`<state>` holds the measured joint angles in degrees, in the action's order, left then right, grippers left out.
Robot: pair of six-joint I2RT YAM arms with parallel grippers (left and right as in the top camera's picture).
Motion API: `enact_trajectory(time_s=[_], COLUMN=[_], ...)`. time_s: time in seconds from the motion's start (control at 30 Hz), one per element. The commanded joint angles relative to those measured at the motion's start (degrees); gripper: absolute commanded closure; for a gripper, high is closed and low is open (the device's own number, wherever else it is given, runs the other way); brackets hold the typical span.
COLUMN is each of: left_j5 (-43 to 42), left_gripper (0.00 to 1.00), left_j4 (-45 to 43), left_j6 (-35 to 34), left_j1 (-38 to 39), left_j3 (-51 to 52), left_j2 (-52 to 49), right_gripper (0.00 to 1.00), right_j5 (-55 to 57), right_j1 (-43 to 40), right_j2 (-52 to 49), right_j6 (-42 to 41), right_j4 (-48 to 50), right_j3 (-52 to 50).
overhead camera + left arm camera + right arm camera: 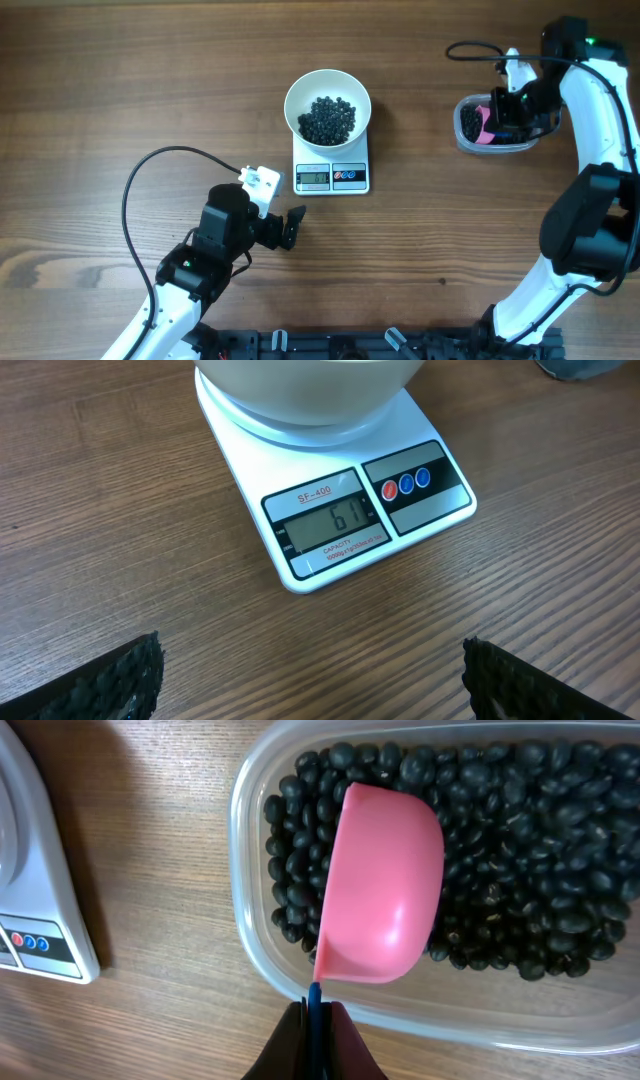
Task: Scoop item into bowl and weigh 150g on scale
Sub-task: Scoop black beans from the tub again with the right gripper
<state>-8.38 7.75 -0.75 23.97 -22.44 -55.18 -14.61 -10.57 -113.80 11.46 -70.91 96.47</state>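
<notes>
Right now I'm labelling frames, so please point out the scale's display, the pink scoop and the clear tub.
scale display [330,525], left wrist view, middle of the grey digital window.
pink scoop [385,885], right wrist view, rounded back of its cup.
clear tub [450,1018], right wrist view, its near side wall.

White bowl [298,90], black beans [327,120], pink scoop [385,880] — brown woodgrain table [120,80]

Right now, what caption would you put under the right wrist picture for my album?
The right gripper holds a pink scoop in the clear tub of black beans.
</notes>
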Motion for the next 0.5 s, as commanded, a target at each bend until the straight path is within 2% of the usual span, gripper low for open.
enact_trajectory(time_s=[0.0,0.2,0.37,0.47], left_j5=[0.3,0.3,0.3,0.3], left_gripper=[0.00,0.00,0.00,0.00], left_j4=[0.0,0.0,0.0,0.0], left_j6=[-0.6,-0.6,-0.6,-0.6], left_j1=[-0.2,-0.2,-0.2,-0.2], left_j3=[0.2,0.2,0.2,0.2], left_j2=[0.5,0.5,0.5,0.5], right_gripper=[0.96,0.96,0.96,0.96], right_j5=[-2.4,-3.9,-18.5,-22.7], right_j1=[1.0,-0.4,-7.7,-10.5], right_j2=[-1.2,-1.2,-1.2,-1.2], right_j6=[-1.3,-2.5,0.7,2.2], right_j4=[1.5,2.6,2.5,2.5], right_j3=[-4.0,-4.3,-4.3,-4.3])
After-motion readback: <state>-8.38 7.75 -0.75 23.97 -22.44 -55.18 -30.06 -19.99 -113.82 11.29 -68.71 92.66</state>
